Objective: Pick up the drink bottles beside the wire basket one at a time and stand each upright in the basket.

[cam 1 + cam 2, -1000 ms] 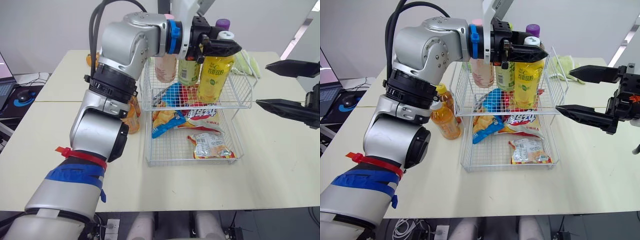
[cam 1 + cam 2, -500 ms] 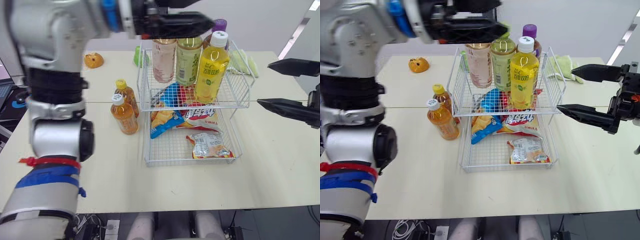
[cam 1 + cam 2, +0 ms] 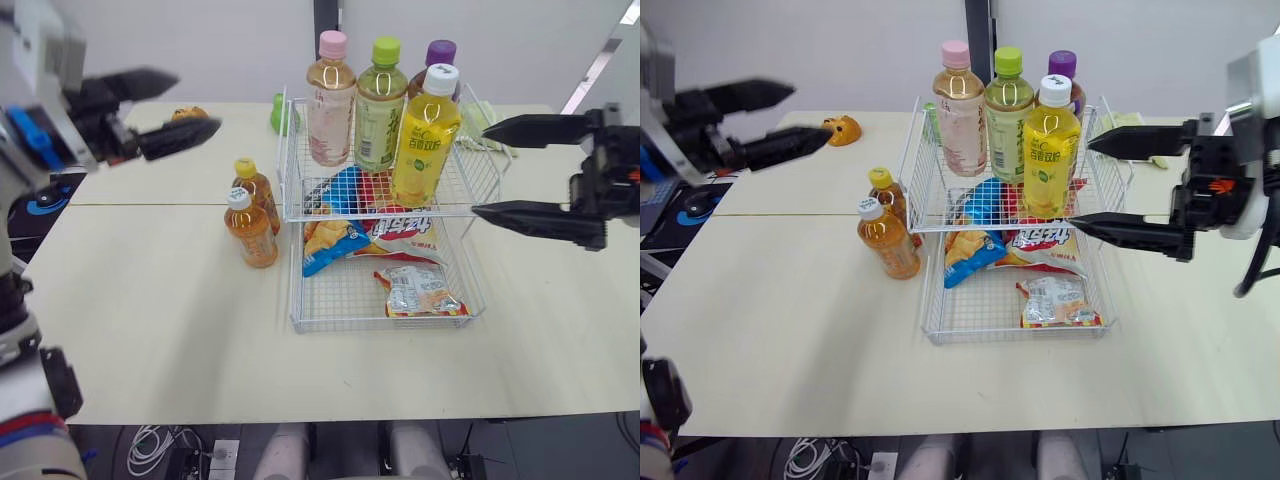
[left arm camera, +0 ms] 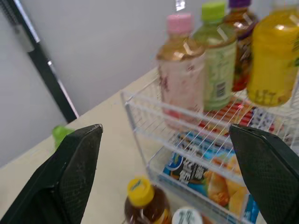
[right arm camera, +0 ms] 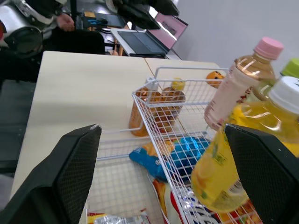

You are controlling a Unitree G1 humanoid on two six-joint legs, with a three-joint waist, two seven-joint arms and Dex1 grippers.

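Two drink bottles are left outside the white two-tier wire basket (image 3: 385,326), at its nine o'clock on the cream counter (image 3: 150,320): a white-capped amber plastic tea bottle (image 3: 247,228) and, just behind it, a yellow-capped amber plastic tea bottle (image 3: 257,190). They stand so close that I cannot tell if they touch. Both are upright, long axis vertical, caps pointing up, so no turning over should be needed.

They look full, so probably weighty for their size. The thin plastic will likely give under a hard squeeze, and the glossy label may be slippery. The best hold is probably across the round body at mid-height or just under the shoulder, taking the white-capped one first since it is freer.

Four taller drink bottles (image 3: 425,130) already stand in the upper tier.

The left gripper (image 3: 197,99) hovers at the basket's ten o'clock, jaws spread and empty. The right gripper (image 3: 480,170) waits at three o'clock, jaws also spread and empty.
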